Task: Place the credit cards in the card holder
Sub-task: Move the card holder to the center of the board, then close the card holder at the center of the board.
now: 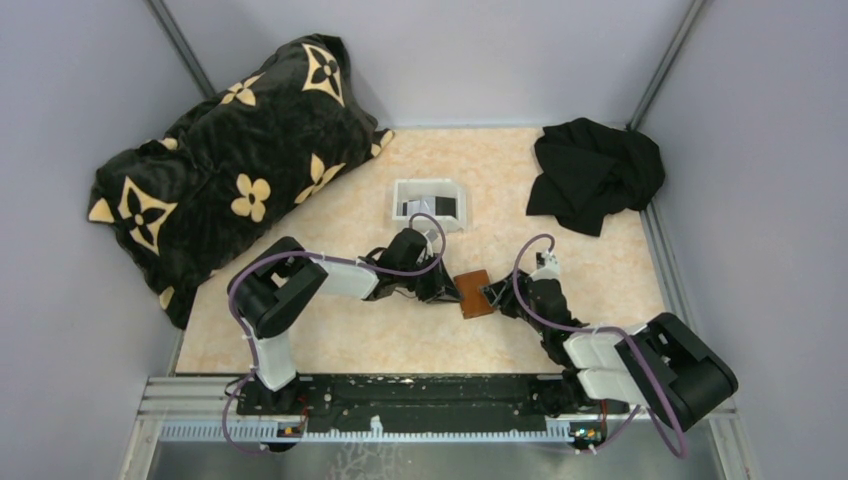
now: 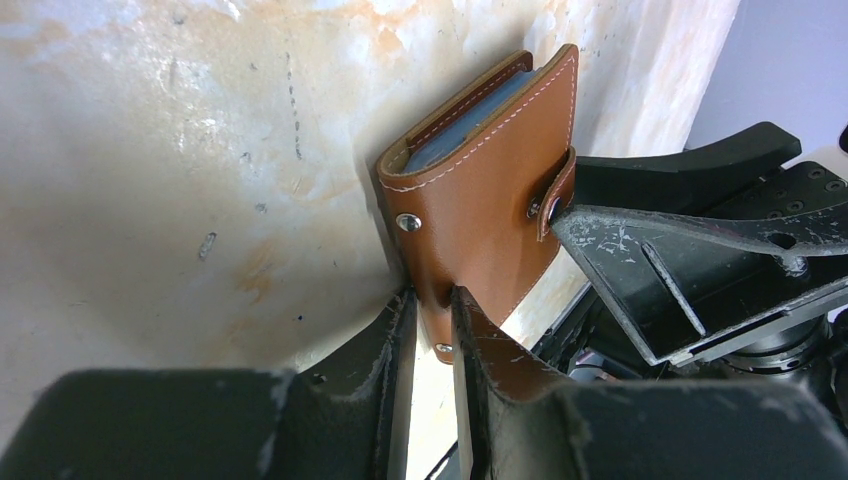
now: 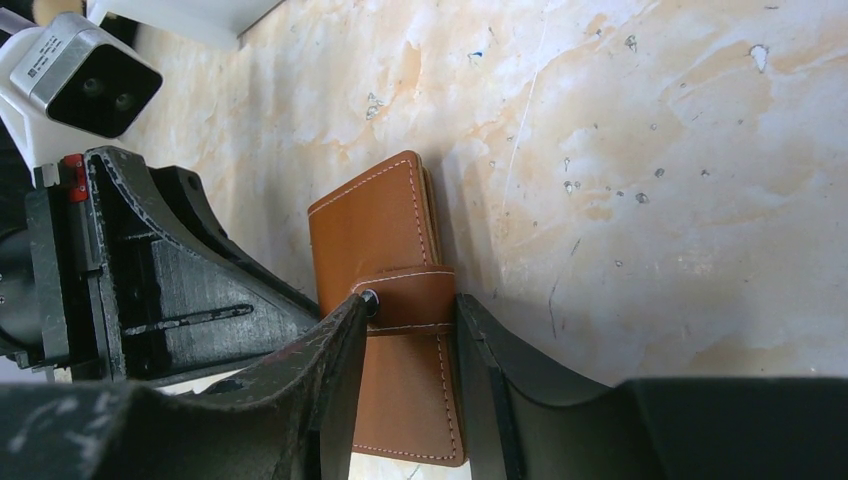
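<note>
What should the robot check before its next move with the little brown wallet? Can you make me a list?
1. Left gripper has hold of the card holder: ok, its fingers pinch the left edge.
2. Right gripper is on the strap: ok, one finger on each side of it.
3. Card holder is open: not ok, it is folded shut with the strap across it.
4. Credit cards are ready: ok, they lie in the white tray, none in a gripper.
5. Room inside for cards: cannot tell, the inside is hidden.
</note>
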